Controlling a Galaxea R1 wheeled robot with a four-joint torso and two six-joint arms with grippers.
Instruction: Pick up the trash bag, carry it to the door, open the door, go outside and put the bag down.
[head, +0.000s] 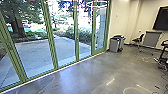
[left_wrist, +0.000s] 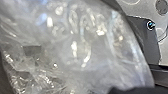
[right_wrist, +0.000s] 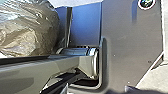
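Seemingly carrying crinkled clear-plastic trash bag (left_wrist: 62, 55), yet to pass green-framed glass doors (head: 77, 40) and set down outside; cannot tell either gripper's state.

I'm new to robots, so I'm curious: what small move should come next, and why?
Probably ease toward the green-framed glass doors: the paved yard lies beyond them, and the trash bag shows close to the left wrist camera.
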